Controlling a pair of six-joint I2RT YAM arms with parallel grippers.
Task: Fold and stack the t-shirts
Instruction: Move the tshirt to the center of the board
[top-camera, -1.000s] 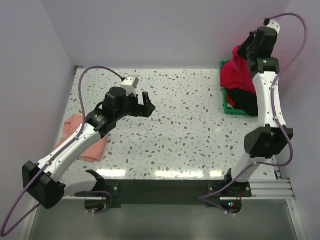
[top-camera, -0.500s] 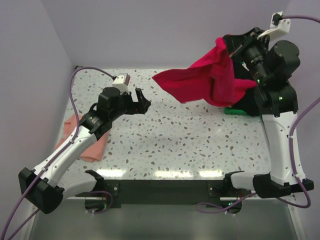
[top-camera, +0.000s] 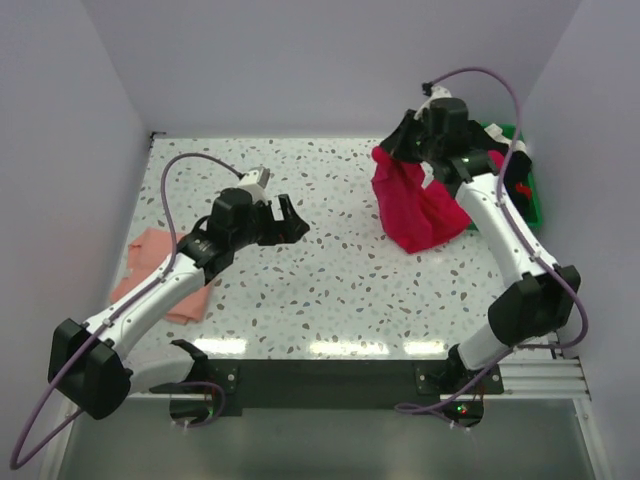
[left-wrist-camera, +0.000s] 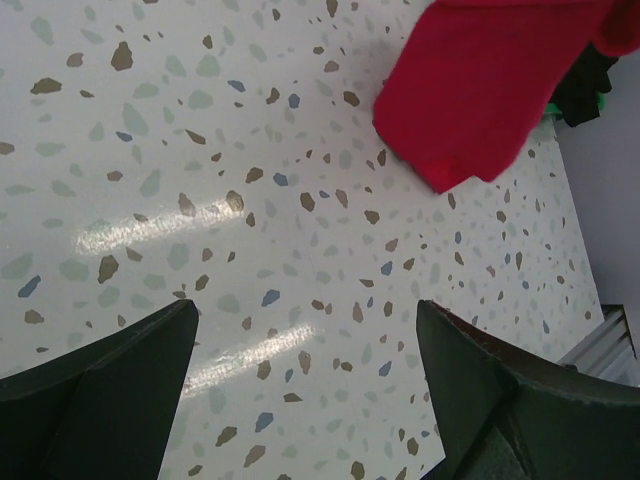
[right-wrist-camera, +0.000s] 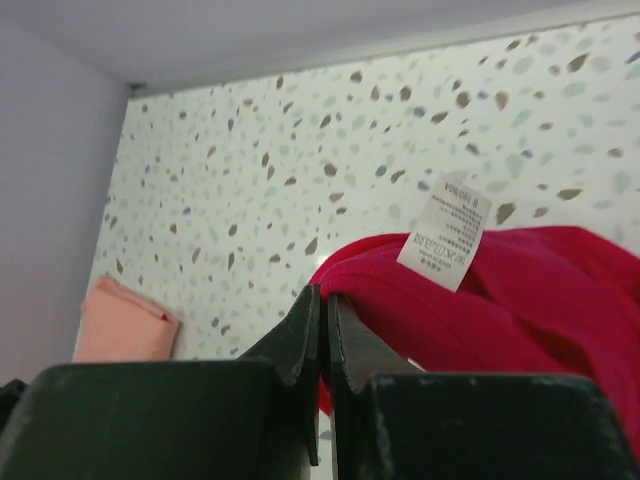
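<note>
Here the right fingers (right-wrist-camera: 300, 345) pinch tight on the crimson t-shirt (top-camera: 415, 205), which hangs with its lower end seemingly touching the desk (top-camera: 330, 270) beside the green bin (top-camera: 528, 198). The left fingers (left-wrist-camera: 110, 390) gape wide, empty. The pink t-shirt (top-camera: 160, 270) lies at the desk's left edge.

- The crimson-red t-shirt (top-camera: 420, 205) is plain, unpatterned.
- Its label (right-wrist-camera: 445, 232) is white with dark print.
- The salmon-pink t-shirt (top-camera: 150, 262), at the worktop's left edge, is plain.
- The worktop (top-camera: 340, 270) is white terrazzo flecked brown, grey and blue.
- The bin (top-camera: 530, 205) at the far right corner is green.
</note>
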